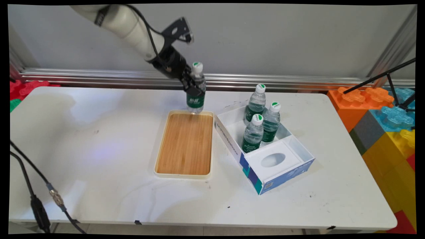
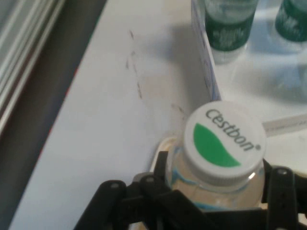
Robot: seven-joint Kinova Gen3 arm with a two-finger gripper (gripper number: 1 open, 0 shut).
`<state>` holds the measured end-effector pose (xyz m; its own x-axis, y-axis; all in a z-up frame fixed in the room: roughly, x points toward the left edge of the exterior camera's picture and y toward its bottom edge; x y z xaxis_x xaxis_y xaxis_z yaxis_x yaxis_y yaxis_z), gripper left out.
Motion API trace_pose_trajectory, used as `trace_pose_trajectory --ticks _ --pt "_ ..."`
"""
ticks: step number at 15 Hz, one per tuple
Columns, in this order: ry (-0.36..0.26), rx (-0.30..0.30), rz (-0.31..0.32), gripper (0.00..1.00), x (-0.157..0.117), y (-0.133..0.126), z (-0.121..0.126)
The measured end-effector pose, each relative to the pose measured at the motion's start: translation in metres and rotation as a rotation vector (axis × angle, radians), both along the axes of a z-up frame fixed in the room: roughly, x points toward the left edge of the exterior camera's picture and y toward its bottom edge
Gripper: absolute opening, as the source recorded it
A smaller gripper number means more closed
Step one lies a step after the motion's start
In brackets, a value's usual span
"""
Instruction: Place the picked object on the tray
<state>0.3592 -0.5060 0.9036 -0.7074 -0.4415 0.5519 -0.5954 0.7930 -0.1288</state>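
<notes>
Gripper (image 1: 194, 87) clamped on water bottle (image 1: 196, 89), cap (image 2: 224, 142) reading "C'estbon", at wooden tray (image 1: 185, 143) far edge

White rounded arm (image 1: 126, 23), black cable — black end effector (image 1: 194, 87)

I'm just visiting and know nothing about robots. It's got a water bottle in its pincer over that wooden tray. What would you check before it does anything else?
1. Grip: the pincer is shut on the bottle, fingers on both sides below the cap. Ok.
2. Bottle upright: nearly vertical in the main view. Ok.
3. Cap: on. Ok.
4. Bottle's bottom: at the far rim of the tray; touching it or just above, cannot tell.
5. Tray surface: bare wood, nothing on it. Ok.
6. Neighbours: the box with three bottles stands apart on the tray's right. Ok.
</notes>
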Motion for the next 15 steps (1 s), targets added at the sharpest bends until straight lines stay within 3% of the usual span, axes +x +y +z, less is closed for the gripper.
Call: trace_pose_trajectory --ticks 5,11,12,15 --pt "-0.004 0.032 -0.028 0.00 0.009 -0.015 -0.045" --pt "-0.001 0.038 -0.056 0.00 0.013 -0.024 -0.071" --pt "0.002 0.037 -0.063 1.00 0.013 -0.025 -0.075" --pt "0.007 0.035 -0.087 1.00 0.013 -0.028 -0.080"
